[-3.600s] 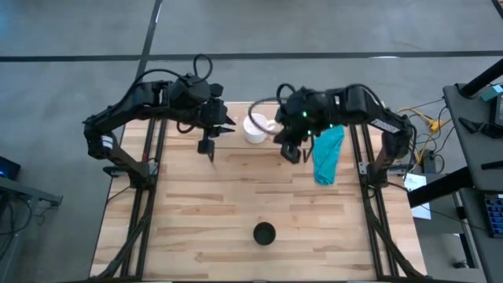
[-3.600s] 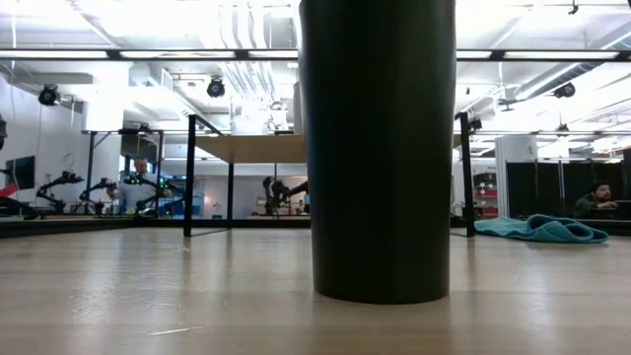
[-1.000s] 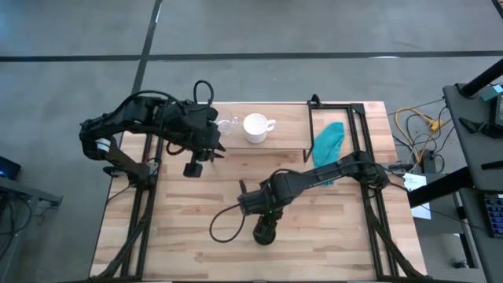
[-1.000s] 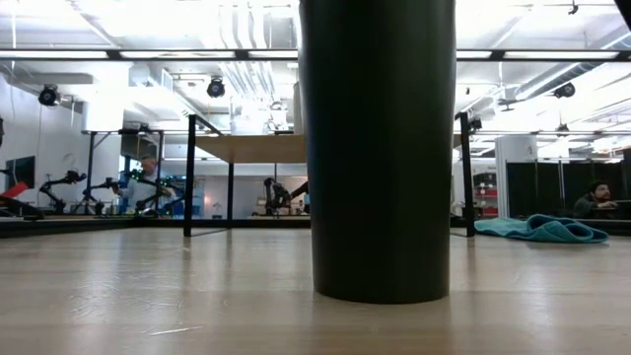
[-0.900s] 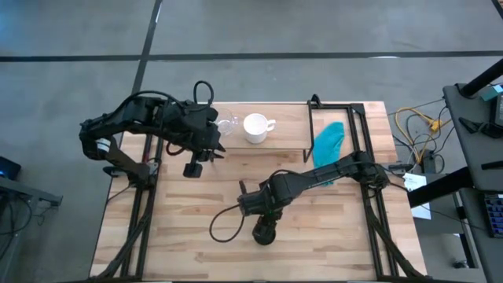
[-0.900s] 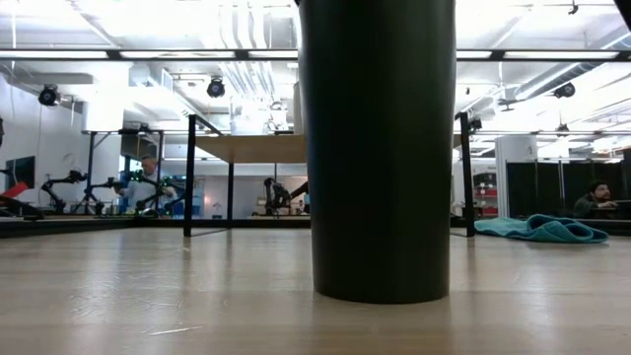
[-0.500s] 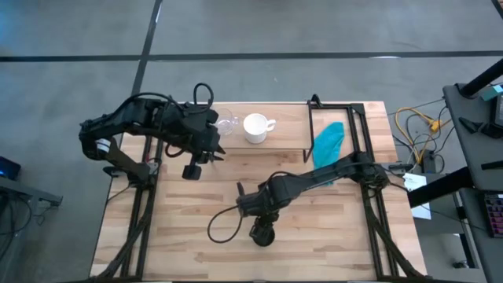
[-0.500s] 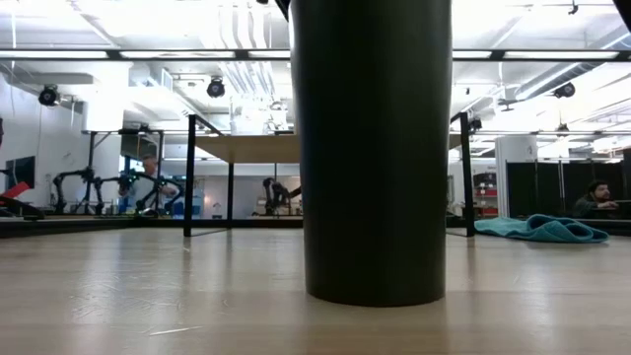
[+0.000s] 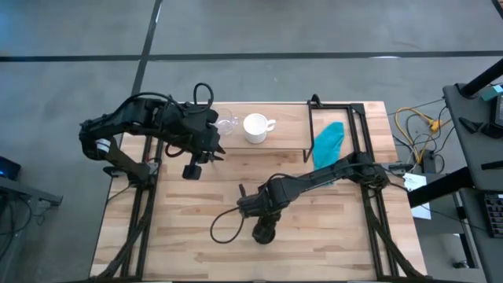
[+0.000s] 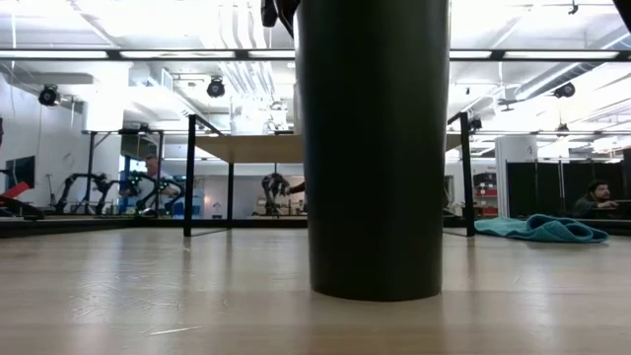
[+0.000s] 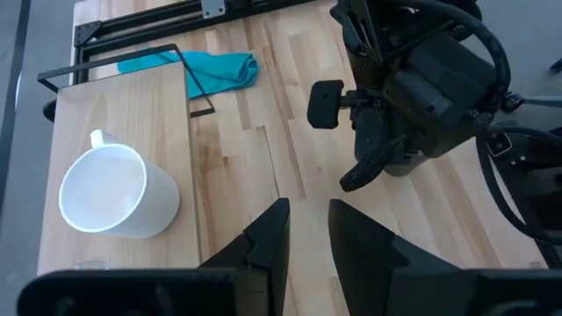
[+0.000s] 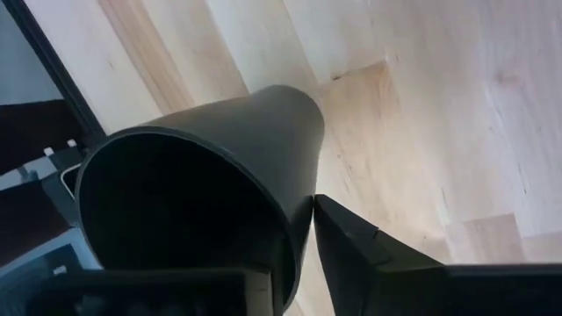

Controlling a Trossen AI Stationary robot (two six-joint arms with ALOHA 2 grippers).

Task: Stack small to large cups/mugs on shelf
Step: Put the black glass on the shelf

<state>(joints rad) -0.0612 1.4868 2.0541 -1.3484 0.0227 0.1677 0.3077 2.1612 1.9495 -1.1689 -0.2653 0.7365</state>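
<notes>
The tall black cup (image 9: 264,230) stands near the table's near edge and fills the low view (image 10: 373,148). My right gripper (image 12: 303,241) is on its rim, coming down from above (image 9: 258,211). The white mug (image 9: 255,127) and the tiny clear glass cup (image 9: 228,123) stand on the shelf's light board (image 9: 287,126) at the far side. My left gripper (image 11: 307,219) hovers open and empty over the table in front of the shelf (image 9: 191,168), with the mug (image 11: 118,193) ahead of it. My right gripper has the black cup by its rim wall (image 12: 297,206). One finger (image 12: 356,250) lies outside the wall; the other is hidden by the cup, on its inner side. The fingers come from above, pointing down. The cup stands upright, its base (image 10: 375,294) at the tabletop.
A teal cloth (image 9: 328,145) lies right of the shelf, beside the shelf's black wire frame (image 9: 338,106). My right arm's cable loops on the table left of the cup (image 9: 224,228). There is bare tabletop (image 9: 181,244) at the near left.
My right gripper has come far down onto the black cup's rim. The cup has shifted slightly toward the table's left edge and stays upright.
</notes>
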